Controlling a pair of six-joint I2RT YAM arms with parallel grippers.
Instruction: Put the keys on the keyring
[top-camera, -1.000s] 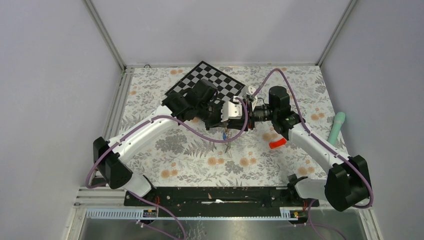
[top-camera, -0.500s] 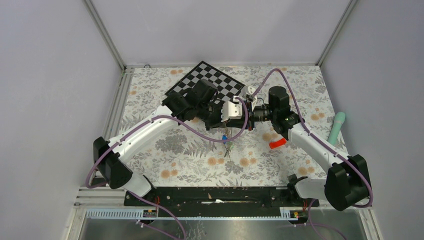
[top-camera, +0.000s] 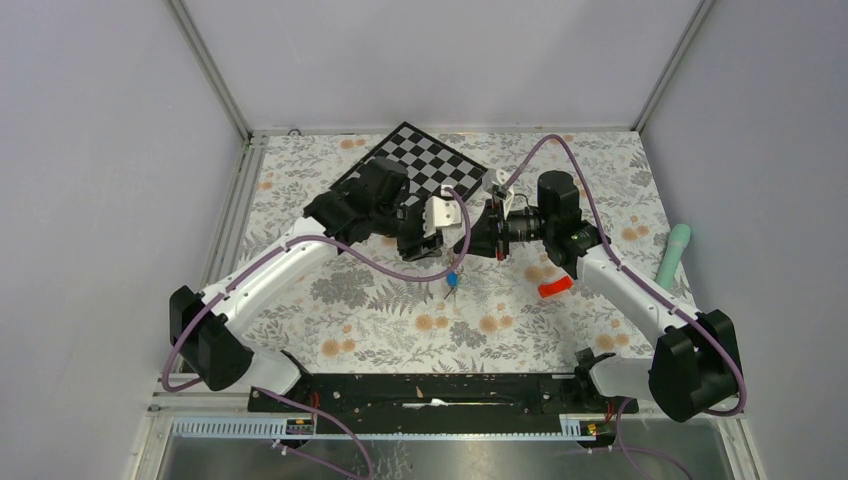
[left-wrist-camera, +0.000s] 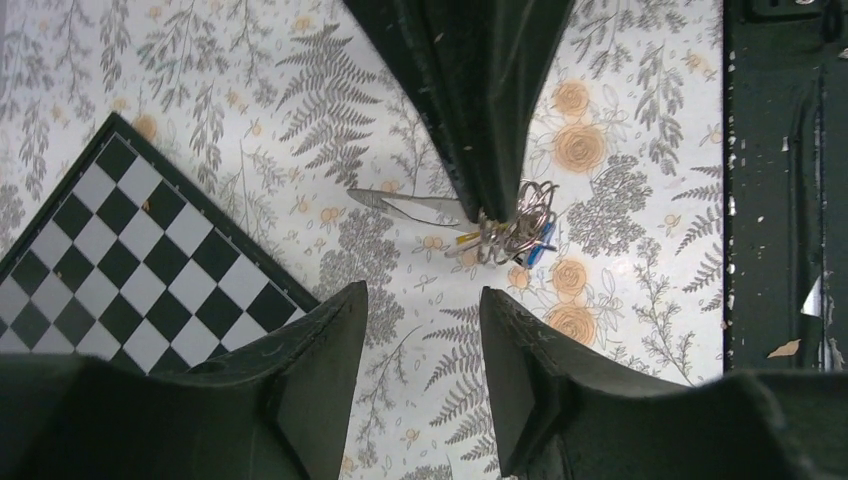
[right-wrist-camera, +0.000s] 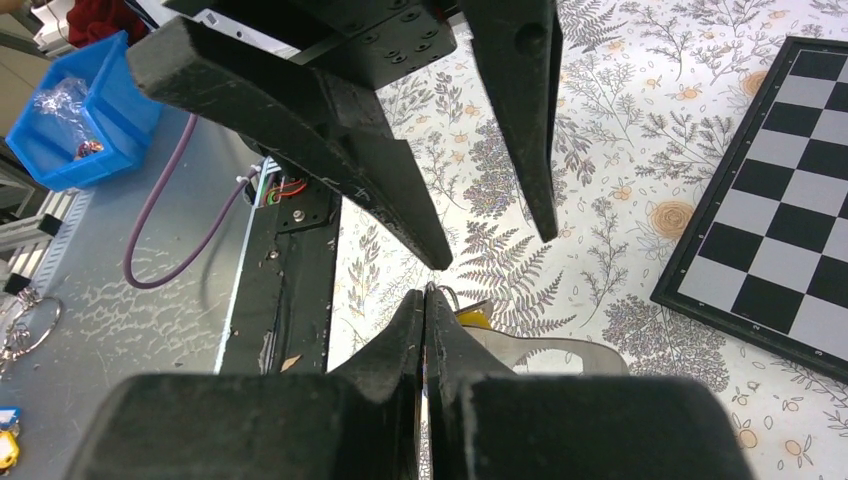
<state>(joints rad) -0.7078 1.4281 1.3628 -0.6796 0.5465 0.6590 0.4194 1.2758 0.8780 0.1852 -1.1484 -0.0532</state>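
The right gripper (right-wrist-camera: 425, 295), clamped tight on the flat grey metal keyring (left-wrist-camera: 400, 205) with its small tagged keys (left-wrist-camera: 515, 238), holds it directly ahead of the left gripper (left-wrist-camera: 422, 295), whose fingers stand apart and empty, the ring's long axis running from finger to finger

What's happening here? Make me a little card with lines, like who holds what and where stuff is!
left fingers: open, holding nothing, pointing at the bunch
right fingers: shut, pinching the keyring
keyring: flat grey loop, sticking out sideways from the right fingers
keys: bunched at the right fingertips, with a blue tag and a yellow tag
keys on the ring yet: can't tell, too tangled
checkerboard: lying flat on the flowery cloth
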